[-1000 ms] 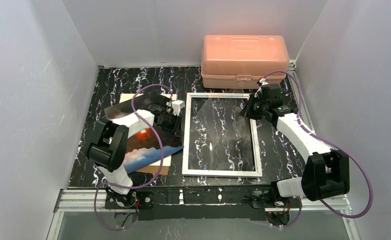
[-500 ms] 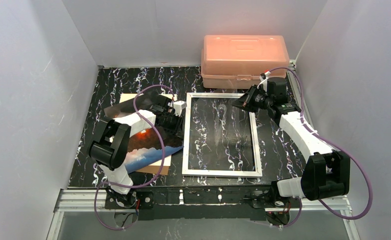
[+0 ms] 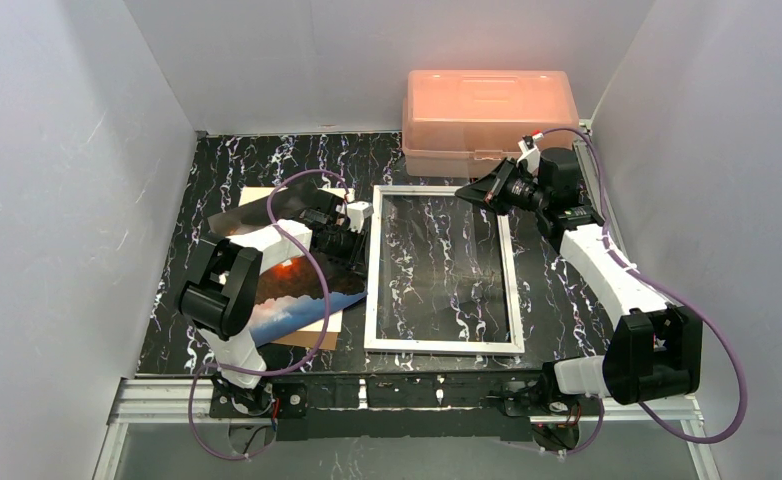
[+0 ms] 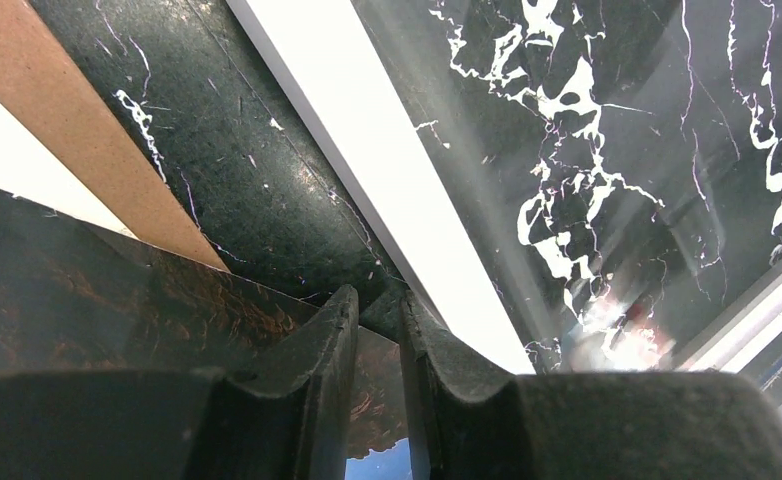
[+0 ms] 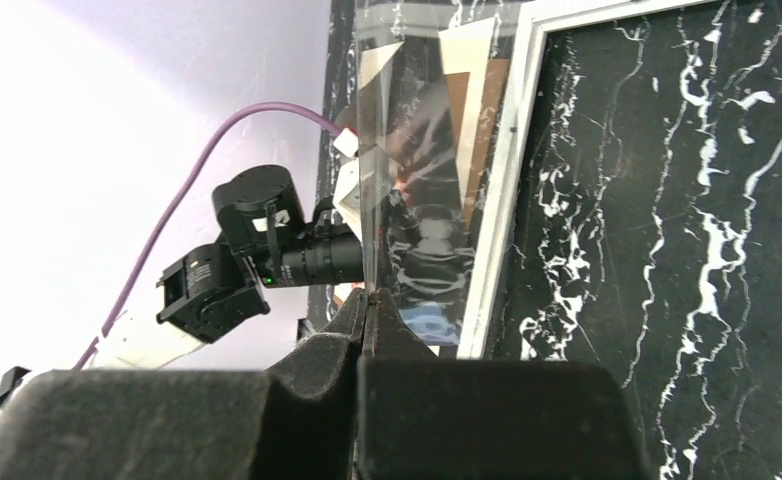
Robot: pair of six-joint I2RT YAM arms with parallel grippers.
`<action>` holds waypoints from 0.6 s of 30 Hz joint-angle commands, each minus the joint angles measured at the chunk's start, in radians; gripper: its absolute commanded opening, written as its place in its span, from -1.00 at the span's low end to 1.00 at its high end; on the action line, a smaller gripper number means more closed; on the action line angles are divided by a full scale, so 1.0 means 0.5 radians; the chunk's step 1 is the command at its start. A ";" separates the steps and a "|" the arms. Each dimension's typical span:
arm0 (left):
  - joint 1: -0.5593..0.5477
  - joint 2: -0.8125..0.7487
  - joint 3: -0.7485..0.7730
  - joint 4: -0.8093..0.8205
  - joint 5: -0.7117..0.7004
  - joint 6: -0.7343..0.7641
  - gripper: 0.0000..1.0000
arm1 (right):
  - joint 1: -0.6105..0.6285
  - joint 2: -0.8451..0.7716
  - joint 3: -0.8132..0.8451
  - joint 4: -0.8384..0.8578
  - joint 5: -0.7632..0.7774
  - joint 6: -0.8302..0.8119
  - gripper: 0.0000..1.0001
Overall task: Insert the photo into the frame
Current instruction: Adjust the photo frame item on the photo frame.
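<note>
The white frame [image 3: 371, 290] lies flat mid-table. Its clear pane [image 5: 422, 150] is tilted up off it, with my right gripper [image 3: 467, 194] shut on the pane's far right edge above the frame's back right corner. The glossy photo [image 3: 289, 292], dark clouds with an orange glow and a blue bottom, lies left of the frame on a brown board [image 3: 309, 338]. My left gripper [image 3: 355, 244] sits low at the photo's right edge, beside the frame's left rail [image 4: 387, 170]. A narrow gap shows between its fingers [image 4: 332, 340], and the photo [image 4: 117, 290] is visible through it.
A pink plastic box [image 3: 487, 115] stands at the back, just behind the frame and the right gripper. White walls close in the left, right and back. The left arm [image 5: 257, 250] shows through the raised pane in the right wrist view.
The right gripper has risen and swung toward the back with the pane's edge, tilting the pane higher off the frame. The left gripper has barely moved.
</note>
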 commanded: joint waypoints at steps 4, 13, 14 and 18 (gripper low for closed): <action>-0.009 -0.005 0.020 -0.023 0.040 0.000 -0.60 | 0.000 -0.066 -0.024 0.314 -0.133 0.179 -0.97; -0.009 -0.008 0.017 -0.022 0.040 -0.001 -0.61 | -0.001 -0.174 -0.233 0.493 -0.073 0.485 -0.97; -0.010 -0.010 0.015 -0.022 0.041 0.000 -0.62 | 0.000 -0.194 -0.239 0.501 -0.056 0.515 -0.97; -0.009 -0.011 0.020 -0.027 0.040 -0.003 -0.62 | -0.001 -0.246 -0.210 0.468 -0.023 0.568 -0.97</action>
